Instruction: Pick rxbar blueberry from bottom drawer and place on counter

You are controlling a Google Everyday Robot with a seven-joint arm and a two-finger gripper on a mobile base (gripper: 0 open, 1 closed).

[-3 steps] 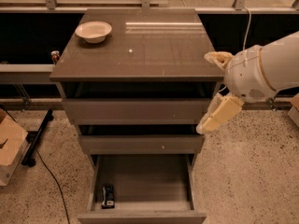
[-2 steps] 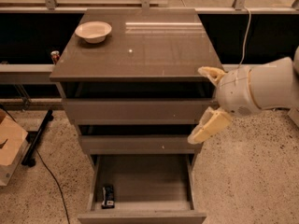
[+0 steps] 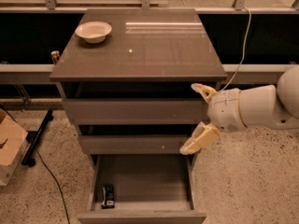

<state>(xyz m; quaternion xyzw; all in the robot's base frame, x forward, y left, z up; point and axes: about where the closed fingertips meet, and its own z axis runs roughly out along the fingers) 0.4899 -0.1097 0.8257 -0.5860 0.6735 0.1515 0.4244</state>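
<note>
The rxbar blueberry (image 3: 108, 196) is a small dark bar with pale print. It lies in the front left corner of the bottom drawer (image 3: 140, 183), which is pulled out. The counter (image 3: 154, 50) is the glossy grey-brown cabinet top. My gripper (image 3: 195, 119) comes in from the right on a white arm. It hangs in front of the cabinet's right edge, at the height of the two upper drawers. Its two cream fingers (image 3: 201, 139) are spread wide apart and hold nothing. It is well above and to the right of the bar.
A white bowl (image 3: 93, 31) stands at the counter's back left. A red-topped can (image 3: 55, 56) sits on the ledge to the left. A cardboard box (image 3: 10, 143) and a black stand leg with a cable (image 3: 38, 136) lie on the speckled floor at left. A white cable (image 3: 241, 50) hangs at right.
My gripper and arm have moved down and slightly left, from beside the cabinet's right edge to in front of it. The fingers stayed apart. The bar has not moved.
</note>
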